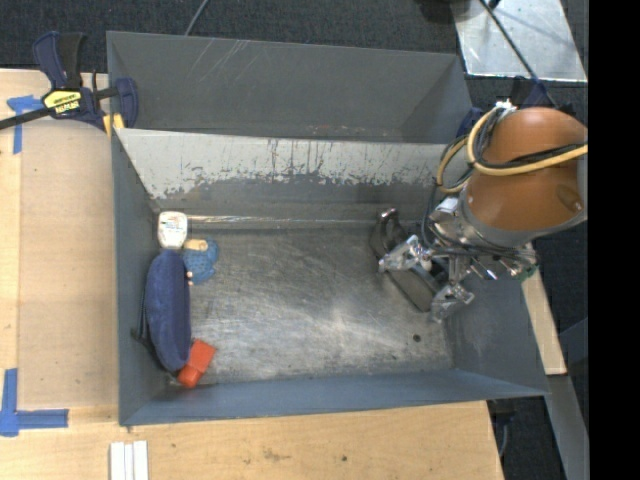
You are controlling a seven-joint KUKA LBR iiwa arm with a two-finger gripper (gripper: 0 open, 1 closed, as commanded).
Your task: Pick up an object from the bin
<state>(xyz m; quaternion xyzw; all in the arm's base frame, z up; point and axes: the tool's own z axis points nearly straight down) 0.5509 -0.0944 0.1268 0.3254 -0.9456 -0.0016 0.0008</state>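
Dark obj [408,286], maybe block, under gripper [426,278], rt of bin [300,396].

the bin [300,98] is grey with pale scratchy streaks. the long thing [167,313] is dark blue, the round thing [201,260] light blue, the block [197,361] orange.

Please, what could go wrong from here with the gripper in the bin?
The gripper is close to the bin's right wall, so it might scrape it. The dark thing under it could slip or be pushed aside. A miss leaves nothing close: the blue pouch lies at the left wall.
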